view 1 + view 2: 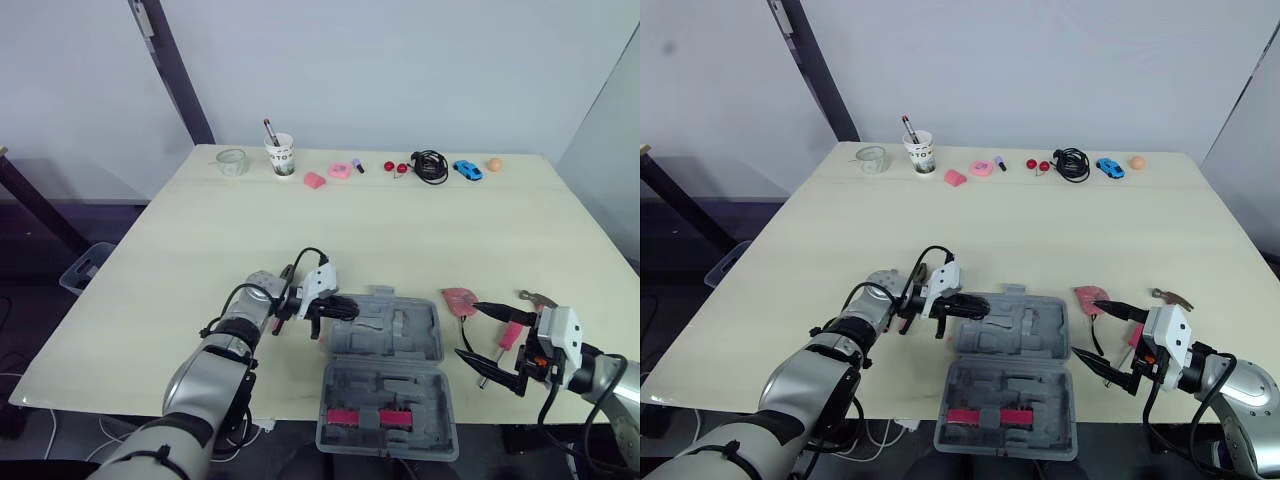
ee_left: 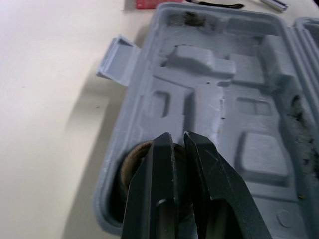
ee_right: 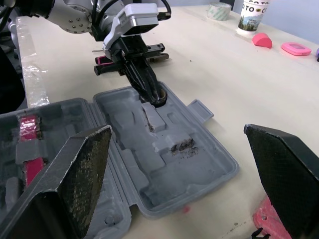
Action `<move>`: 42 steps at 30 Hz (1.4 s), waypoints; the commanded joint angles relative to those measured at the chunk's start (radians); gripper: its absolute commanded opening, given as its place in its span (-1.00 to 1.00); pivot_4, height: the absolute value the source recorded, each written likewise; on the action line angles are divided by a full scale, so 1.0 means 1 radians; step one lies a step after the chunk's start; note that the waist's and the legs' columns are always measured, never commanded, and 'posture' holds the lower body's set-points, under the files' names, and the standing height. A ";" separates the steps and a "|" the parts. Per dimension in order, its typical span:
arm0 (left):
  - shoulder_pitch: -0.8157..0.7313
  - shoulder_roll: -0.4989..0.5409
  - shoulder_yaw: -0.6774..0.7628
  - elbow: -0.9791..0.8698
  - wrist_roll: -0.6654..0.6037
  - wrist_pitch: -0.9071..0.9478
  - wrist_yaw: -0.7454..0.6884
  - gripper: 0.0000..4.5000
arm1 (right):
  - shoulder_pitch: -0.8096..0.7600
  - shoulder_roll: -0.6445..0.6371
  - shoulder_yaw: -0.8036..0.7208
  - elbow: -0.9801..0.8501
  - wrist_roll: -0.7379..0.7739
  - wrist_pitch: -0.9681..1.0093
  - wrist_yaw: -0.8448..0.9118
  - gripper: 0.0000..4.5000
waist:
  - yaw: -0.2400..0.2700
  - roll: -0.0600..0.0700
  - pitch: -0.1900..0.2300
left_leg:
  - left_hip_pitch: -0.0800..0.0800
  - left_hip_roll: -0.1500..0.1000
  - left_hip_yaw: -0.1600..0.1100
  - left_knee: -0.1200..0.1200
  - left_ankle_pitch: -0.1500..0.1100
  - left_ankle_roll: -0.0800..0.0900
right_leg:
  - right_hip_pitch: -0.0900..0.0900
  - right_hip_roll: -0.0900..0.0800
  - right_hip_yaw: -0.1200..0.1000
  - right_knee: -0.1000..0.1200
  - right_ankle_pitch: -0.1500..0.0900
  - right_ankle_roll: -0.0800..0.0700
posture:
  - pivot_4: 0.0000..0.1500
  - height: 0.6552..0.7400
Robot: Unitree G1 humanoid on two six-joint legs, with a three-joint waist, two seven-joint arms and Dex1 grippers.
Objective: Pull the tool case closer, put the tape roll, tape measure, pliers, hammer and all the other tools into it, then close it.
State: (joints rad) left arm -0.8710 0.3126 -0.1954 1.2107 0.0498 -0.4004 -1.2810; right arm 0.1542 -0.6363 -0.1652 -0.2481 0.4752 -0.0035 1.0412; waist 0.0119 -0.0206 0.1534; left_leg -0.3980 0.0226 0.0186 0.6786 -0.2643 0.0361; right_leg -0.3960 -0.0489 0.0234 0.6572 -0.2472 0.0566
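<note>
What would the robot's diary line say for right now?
step: packing tape roll | left fingers: shut on tape roll, inside tool case corner | right fingers: open, hovering beside case | case: open on table

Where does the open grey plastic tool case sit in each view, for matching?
Left eye view: grey plastic tool case, low centre, at the table's near edge.
Right eye view: low centre, too.
Left wrist view: beneath the left gripper.
Right wrist view: beyond the open right gripper.
Shared landmark: the case's grey latch tab.
</note>
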 commanded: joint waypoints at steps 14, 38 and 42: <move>0.029 0.044 0.184 -0.177 -0.190 0.097 -0.154 -0.80 | 0.014 0.031 -0.035 -0.008 0.066 0.014 -0.002 1.00 | -0.002 0.000 0.000 | 0.000 0.000 -0.001 0.000 0.000 0.000 | 0.000 0.000 0.000 0.000 0.000 0.000 | 1.00 1.00; 0.876 0.349 0.557 -1.012 -0.458 0.479 0.142 0.96 | 0.107 0.073 -0.256 0.229 0.069 -0.062 -0.083 1.00 | -0.016 0.001 0.000 | 0.006 0.005 0.001 -0.007 0.000 0.000 | 0.000 -0.014 0.001 -0.001 -0.002 -0.005 | 1.00 1.00; 1.015 0.344 0.613 -1.066 -0.468 0.472 0.181 0.96 | 0.160 0.062 -0.294 0.254 0.057 -0.076 -0.084 1.00 | -0.017 0.002 -0.001 | 0.005 0.004 0.002 -0.008 0.000 -0.001 | 0.000 -0.018 0.002 -0.003 -0.003 -0.005 | 1.00 1.00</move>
State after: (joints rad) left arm 0.1301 0.6451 0.3814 0.1816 -0.3963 0.0804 -1.1149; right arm 0.3019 -0.5575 -0.4156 0.0123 0.5302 -0.0555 0.9537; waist -0.0049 -0.0191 0.1522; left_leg -0.3929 0.0265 0.0207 0.6697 -0.2645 0.0354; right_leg -0.3960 -0.0694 0.0254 0.6527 -0.2497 0.0517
